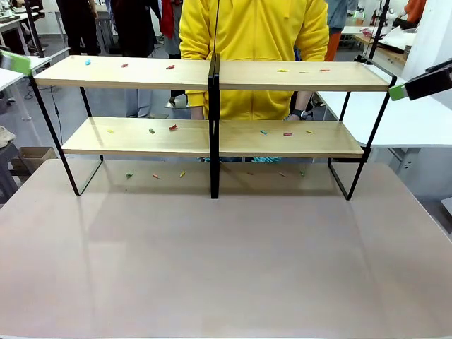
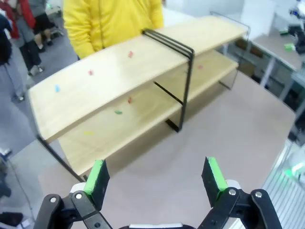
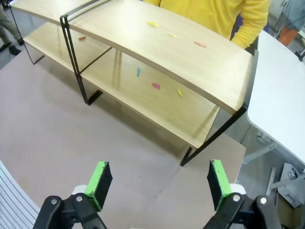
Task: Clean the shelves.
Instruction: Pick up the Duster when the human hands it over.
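- The shelves [image 1: 141, 73], a wide two-tier rack of long light-wood boards in a thin black metal frame with a central black post, stand across the far half of the pale pinkish-grey table [image 1: 226, 268]. They sit just in front of a person in a yellow hooded top [image 1: 253, 28] on the far side.
- The cleaning looks not yet begun. Small coloured scraps [image 1: 170, 67] lie scattered along both boards, and no stretch of either board looks cleared of them.
- The left gripper [image 2: 155, 175] hangs above the near left of the table, well apart from the rack. Its green-padded jaws are spread wide with nothing between them.
- The right gripper [image 3: 157, 183] hangs off the rack's right end, also clear of it, with its jaws wide apart and empty.
- Neither gripper carries a cloth or brush, so by my reading every scrap is left to remove.
- Boards: two, an upper and a lower, each split by the post into a left and a right half.
- Scraps on the upper board: six, three on the left half and three on the right.
- Scraps on the lower board: six, again three on each half.
- Under the rack, on the table: about six fainter specks. They are too small to tell whether they are loose scraps or something else.
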`<state>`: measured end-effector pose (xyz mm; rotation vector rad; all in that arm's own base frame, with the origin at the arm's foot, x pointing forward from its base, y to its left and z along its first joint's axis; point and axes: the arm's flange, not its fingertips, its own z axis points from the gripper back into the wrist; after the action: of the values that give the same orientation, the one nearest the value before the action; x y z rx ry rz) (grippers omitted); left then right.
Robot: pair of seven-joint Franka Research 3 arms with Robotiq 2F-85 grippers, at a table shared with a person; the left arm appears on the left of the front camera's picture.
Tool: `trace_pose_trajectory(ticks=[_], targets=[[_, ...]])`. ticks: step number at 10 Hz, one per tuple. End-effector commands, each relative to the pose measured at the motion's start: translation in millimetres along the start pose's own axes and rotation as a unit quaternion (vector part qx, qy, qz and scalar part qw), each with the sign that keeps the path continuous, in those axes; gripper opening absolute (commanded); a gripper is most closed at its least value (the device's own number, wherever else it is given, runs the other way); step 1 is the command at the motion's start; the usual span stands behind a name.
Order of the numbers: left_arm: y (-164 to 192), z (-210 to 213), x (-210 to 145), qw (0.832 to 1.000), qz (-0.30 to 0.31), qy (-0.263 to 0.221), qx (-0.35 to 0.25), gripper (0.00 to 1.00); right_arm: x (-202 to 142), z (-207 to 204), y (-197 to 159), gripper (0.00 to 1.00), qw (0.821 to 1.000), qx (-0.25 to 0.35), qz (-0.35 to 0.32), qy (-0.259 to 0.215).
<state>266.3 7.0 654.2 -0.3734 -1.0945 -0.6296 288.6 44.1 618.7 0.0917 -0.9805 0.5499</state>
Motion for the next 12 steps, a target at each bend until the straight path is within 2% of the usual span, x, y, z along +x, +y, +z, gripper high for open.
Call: trace_pose_trajectory(ticks=[1, 2, 4, 9, 11, 12], targets=[[9.4, -0.1, -6.5, 0.998, 0.05, -0.025, 0.016, 1.0, -0.2, -9.6, -10.7, 1.0, 1.0, 0.024, -0.006, -0.011], [14.6, -1.7, -7.9, 0.997, 0.067, -0.032, 0.019, 1.0, -0.5, -13.2, -13.1, 1.0, 1.0, 0.026, -0.014, -0.007], [12.0, -9.1, -10.1, 0.996, 0.077, -0.017, 0.028, 1.0, -0.9, -9.3, -17.1, 1.0, 0.998, 0.057, -0.012, -0.022], [5.9, -38.2, -4.3, 0.995, 0.053, 0.059, 0.064, 1.0, -7.6, -16.8, -22.7, 1.0, 0.997, 0.066, -0.022, -0.021], [2.6, -43.4, 1.0, 0.994, 0.049, 0.062, 0.08, 1.0, -8.1, -19.0, -24.2, 1.0, 0.997, 0.065, -0.024, -0.02], [7.0, -41.8, -5.8, 0.996, 0.048, 0.051, 0.05, 1.0, -9.6, -19.8, -25.0, 1.0, 0.998, 0.064, -0.023, -0.018]])
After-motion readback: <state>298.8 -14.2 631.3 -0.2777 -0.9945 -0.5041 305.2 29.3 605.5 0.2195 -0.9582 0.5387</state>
